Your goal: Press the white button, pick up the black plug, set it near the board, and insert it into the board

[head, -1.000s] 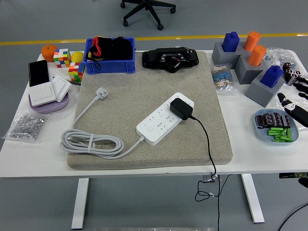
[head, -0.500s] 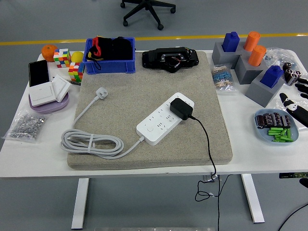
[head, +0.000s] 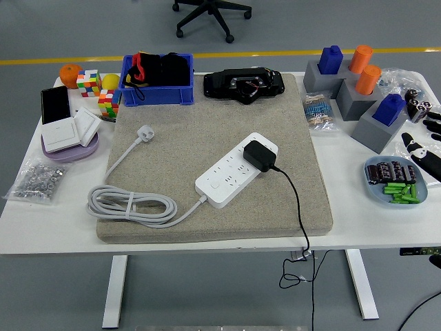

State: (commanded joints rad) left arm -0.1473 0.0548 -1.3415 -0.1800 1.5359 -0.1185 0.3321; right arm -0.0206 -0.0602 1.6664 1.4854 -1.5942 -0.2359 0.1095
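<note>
Illumination is bright, even and diffuse, apparently from overhead; no single source is identifiable. Shadows are soft and short: a faint one lies beside the white power strip (head: 236, 170) on the beige mat (head: 213, 207), and a darker band sits under the table (head: 62, 221) near edge. The white tabletop is close to overexposed but retains detail. Slight sheen shows on the grey floor (head: 310, 27) at top. Focus is sharp across the centre. The right hand (head: 422, 148) at the frame edge appears slightly soft. No clear barrel distortion bends the yellow floor line (head: 275, 52).
</note>
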